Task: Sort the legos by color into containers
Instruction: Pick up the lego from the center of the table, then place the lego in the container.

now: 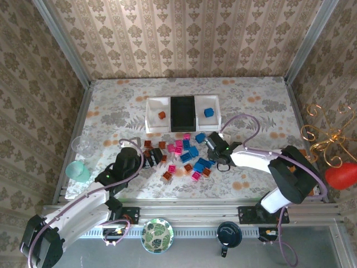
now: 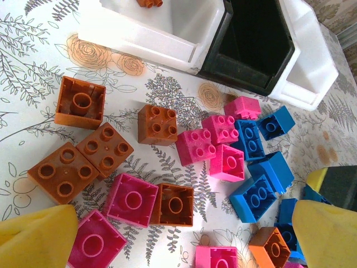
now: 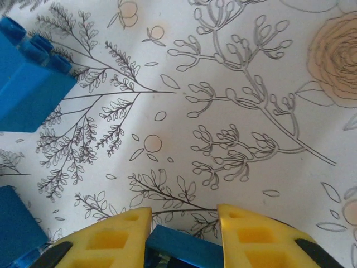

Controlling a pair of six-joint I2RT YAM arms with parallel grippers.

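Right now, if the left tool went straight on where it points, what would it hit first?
The left tool, open, would probably first meet the orange-brown brick or the pink brick beside it, both near its line. Depth is unclear.

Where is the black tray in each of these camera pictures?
Top external: black tray, upper middle, between left white tray and right white tray.
Left wrist: top right.
Right wrist: aimed at tablecloth; blue brick at bottom edge.
Shared landmark: orange brick in the left white tray, at left wrist's top edge.

left end effector (image 2: 183,231) spread wide, angled downward; right end effector (image 3: 184,223) pinched tight onto a blue lego (image 3: 181,248).
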